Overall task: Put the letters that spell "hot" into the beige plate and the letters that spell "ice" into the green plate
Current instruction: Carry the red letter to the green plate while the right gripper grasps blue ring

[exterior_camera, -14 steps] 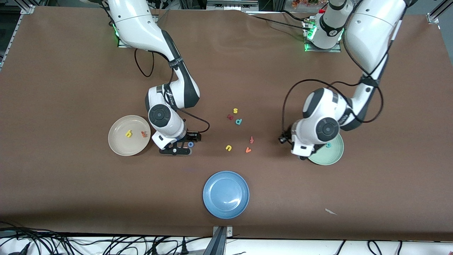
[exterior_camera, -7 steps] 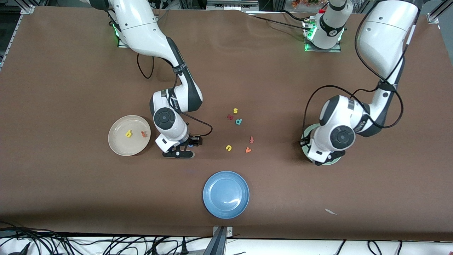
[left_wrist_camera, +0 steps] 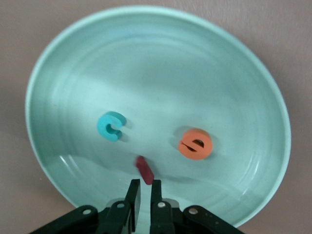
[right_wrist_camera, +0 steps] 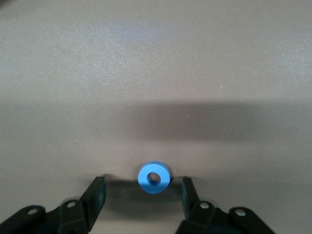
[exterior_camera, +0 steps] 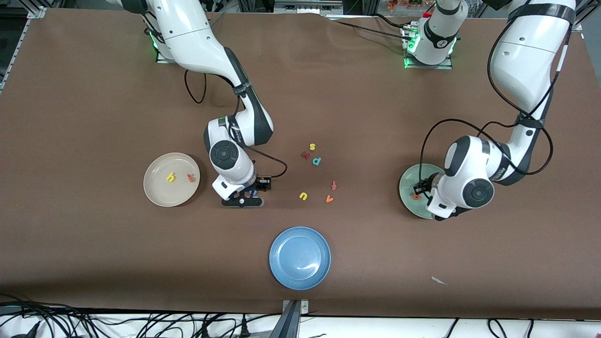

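**Pincers at the last two letters: one placed or nearly so, one about to be gripped**

Right pincer [right_wrist_camera: 142, 184] is low at the table, farther from the front camera than the blue plate [exterior_camera: 281, 272] and toward the right arm's end. Its jaws stand apart, one on each side of the blue o [right_wrist_camera: 154, 178], touching neither side. Over the last second it has barely shifted, its jaws closing around that letter.

Left pincer [left_wrist_camera: 145, 187] was beside the green plate [left_wrist_camera: 73, 63] a second ago and now hangs over it. That plate lies toward the left arm's end from the blue plate. You cannot tell from these views whether the pincer has let go.

Note the beige plate [exterior_camera: 159, 195], toward the right arm's end from the blue plate. It holds the yellow h [exterior_camera: 171, 177] and the orange t [exterior_camera: 190, 177].

In the green plate lie the orange e [left_wrist_camera: 195, 144] and the teal c [left_wrist_camera: 111, 126]. The dark red i [left_wrist_camera: 144, 169] sits just at the left pincer's tips.

Judgement: "ice" is complete once the i is confirmed free. "hot" lacks only the o, which you must grip and carry to the beige plate.
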Tool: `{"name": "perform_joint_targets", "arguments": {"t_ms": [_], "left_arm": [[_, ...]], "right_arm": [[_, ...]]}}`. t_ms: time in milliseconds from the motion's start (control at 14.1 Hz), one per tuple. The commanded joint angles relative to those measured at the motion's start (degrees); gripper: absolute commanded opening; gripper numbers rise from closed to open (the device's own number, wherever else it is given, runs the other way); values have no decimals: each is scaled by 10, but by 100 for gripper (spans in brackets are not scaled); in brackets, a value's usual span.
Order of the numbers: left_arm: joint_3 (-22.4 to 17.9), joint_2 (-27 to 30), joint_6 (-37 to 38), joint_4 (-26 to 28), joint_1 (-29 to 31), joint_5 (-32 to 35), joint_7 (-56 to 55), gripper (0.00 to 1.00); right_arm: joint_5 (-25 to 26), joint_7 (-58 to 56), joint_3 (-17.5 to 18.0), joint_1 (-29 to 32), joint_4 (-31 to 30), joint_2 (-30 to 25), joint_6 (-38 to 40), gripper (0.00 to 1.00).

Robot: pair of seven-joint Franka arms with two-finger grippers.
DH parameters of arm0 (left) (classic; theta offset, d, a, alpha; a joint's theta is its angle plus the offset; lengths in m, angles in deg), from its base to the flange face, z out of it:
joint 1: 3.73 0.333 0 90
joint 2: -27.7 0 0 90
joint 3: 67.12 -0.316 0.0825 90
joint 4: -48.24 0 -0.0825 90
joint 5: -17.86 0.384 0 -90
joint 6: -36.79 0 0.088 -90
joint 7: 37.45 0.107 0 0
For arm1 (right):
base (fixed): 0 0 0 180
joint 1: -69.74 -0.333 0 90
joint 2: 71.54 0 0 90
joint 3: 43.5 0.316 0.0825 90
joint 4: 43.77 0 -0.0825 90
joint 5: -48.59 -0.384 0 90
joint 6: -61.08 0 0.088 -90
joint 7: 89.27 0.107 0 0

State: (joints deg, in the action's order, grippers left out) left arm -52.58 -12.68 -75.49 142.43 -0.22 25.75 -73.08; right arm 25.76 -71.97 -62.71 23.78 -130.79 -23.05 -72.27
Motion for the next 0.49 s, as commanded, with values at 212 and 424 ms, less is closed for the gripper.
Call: {"name": "perform_joint_targets", "arguments": {"t_ms": [212,424], "left_arm": [[7,20,7,-10,-8,13,4,100],[8,40,39,-40,-18,17,5,100]], "right_arm": [[-7,-10,-1,7,15,9,1,66],[-6,-10,-1,7,15,9,1,60]]}}
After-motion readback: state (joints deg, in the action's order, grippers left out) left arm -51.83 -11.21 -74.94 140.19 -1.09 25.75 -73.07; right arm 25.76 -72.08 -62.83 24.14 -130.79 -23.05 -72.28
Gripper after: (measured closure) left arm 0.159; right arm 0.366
